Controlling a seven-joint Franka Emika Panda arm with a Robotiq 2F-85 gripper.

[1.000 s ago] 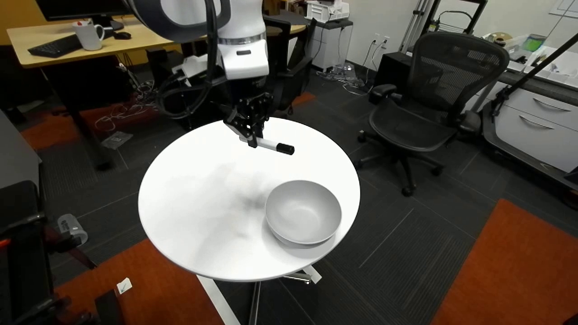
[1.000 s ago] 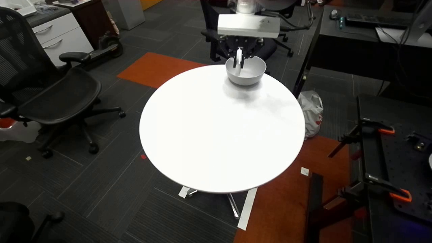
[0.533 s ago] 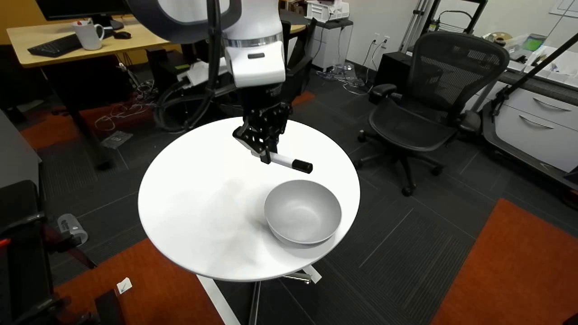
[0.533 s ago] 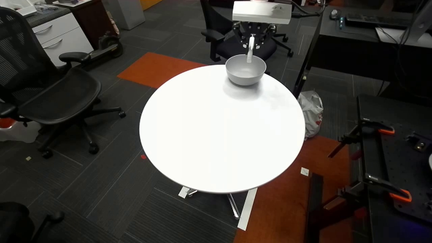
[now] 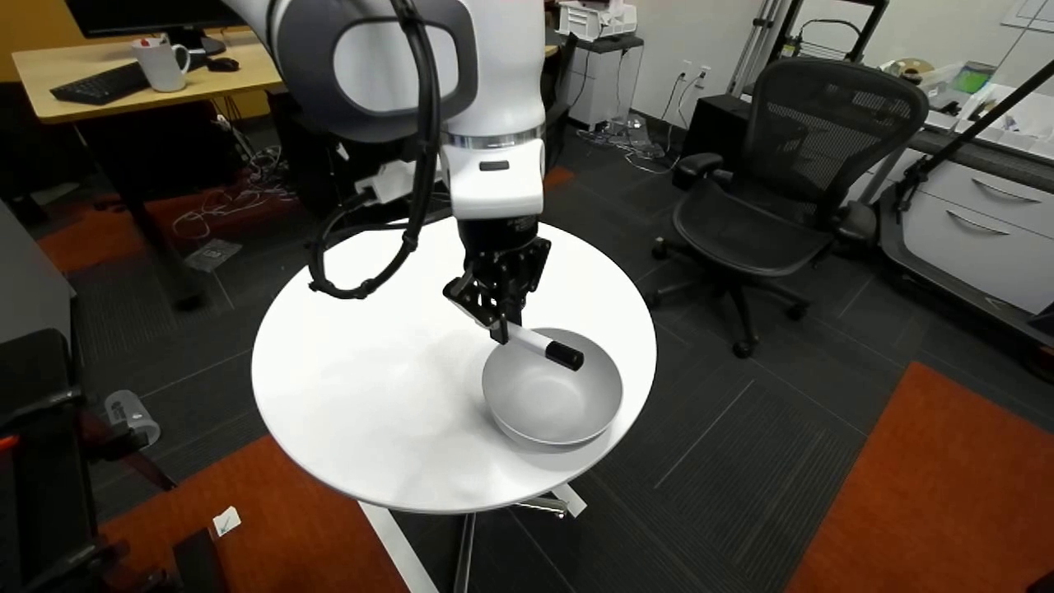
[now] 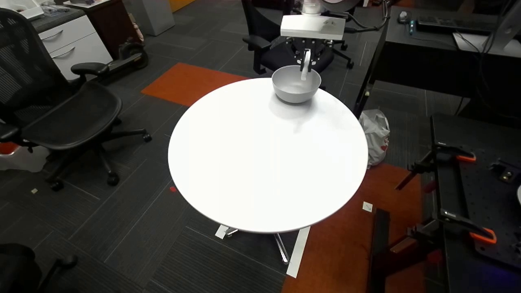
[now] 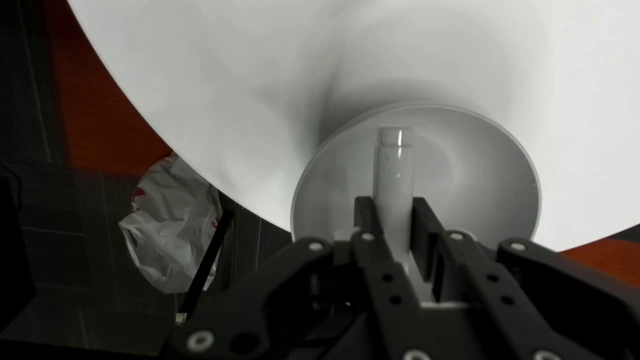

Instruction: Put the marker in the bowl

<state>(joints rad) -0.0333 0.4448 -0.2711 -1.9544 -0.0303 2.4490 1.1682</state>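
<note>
The marker has a white barrel and a black cap end. My gripper is shut on its barrel, with a finger pad on each side in the wrist view. The marker is tilted, its black cap pointing down over the inside of the bowl. It also overlaps the bowl's inside in the wrist view and in an exterior view. The light grey bowl stands upright near the table edge, and no other thing shows in it. The marker's lower end appears apart from the bowl's wall; its exact height is unclear.
The bowl stands on a round white table. A black office chair stands beyond it. A white plastic bag lies on the floor beside the table. A desk with a mug is in the background.
The gripper has carried the marker toward the bowl and, in the last half second, lower, so the cap end now overlaps the bowl's inside. The bowl has not moved.
</note>
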